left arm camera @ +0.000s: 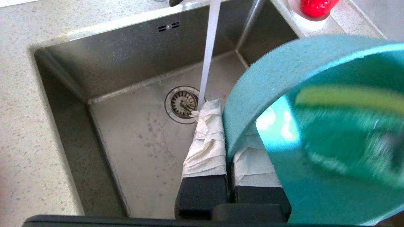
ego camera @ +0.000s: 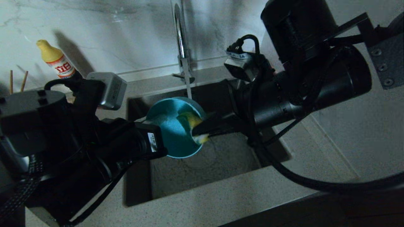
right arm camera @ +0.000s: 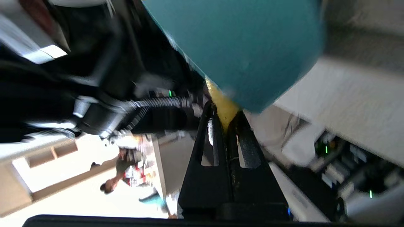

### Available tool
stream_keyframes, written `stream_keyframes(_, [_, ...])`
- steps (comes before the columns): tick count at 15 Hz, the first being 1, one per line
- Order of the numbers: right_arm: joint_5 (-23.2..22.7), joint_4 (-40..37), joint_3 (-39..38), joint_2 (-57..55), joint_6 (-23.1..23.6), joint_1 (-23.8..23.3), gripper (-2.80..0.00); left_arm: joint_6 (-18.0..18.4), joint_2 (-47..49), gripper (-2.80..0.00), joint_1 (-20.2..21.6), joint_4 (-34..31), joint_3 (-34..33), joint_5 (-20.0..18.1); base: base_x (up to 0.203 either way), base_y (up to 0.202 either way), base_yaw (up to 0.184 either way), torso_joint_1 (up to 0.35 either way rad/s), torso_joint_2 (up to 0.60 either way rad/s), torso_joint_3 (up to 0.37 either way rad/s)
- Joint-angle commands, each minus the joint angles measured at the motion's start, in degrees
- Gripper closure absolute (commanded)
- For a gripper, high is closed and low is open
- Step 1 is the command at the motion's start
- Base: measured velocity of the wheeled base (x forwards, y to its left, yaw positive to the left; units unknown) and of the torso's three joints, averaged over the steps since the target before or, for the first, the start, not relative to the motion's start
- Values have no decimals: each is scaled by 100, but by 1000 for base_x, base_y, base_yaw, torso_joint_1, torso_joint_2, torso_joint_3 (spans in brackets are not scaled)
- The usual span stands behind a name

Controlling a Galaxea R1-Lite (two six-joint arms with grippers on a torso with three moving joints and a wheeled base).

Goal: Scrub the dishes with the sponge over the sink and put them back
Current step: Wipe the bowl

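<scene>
**Bowl scrubbed over the sink**

Over the deep square stainless-steel sink [ego camera: 202, 176], under running water, the left gripper [left arm camera: 232, 148] pinches the round teal-blue bowl [ego camera: 175, 126] by its rim. From the right, the right gripper [right arm camera: 225, 121] clamps the yellow rectangular sponge [ego camera: 194, 121] inside it.

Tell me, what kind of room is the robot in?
Most likely a kitchen. There is a deep steel sink set in a speckled stone counter, a tall faucet running water, and a yellow-capped bottle, maybe dish soap, by the wall.
</scene>
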State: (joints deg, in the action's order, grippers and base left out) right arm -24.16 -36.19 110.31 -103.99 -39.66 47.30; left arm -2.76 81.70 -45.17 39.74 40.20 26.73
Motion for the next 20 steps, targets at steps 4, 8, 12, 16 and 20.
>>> stream_keyframes(4, [-1,147,34,194,2,-361,0,38,-67,0,-10,16,-188,-81,0,0,0,0,0,0])
stream_keyframes(8, [-10,341,34,256,19,-379,0,157,-110,0,-10,7,-473,-359,0,0,0,0,0,0])
stream_keyframes(12, [-18,333,34,151,37,-255,0,231,-120,0,-19,16,-663,-477,0,0,0,0,0,0])
stream_keyframes(16, [-18,314,26,228,28,-229,0,179,-119,0,-1,25,-663,-485,0,0,0,0,0,0])
stream_keyframes(20, [-17,281,20,628,41,-273,0,100,-107,0,-1,25,-755,-472,0,0,0,0,0,0])
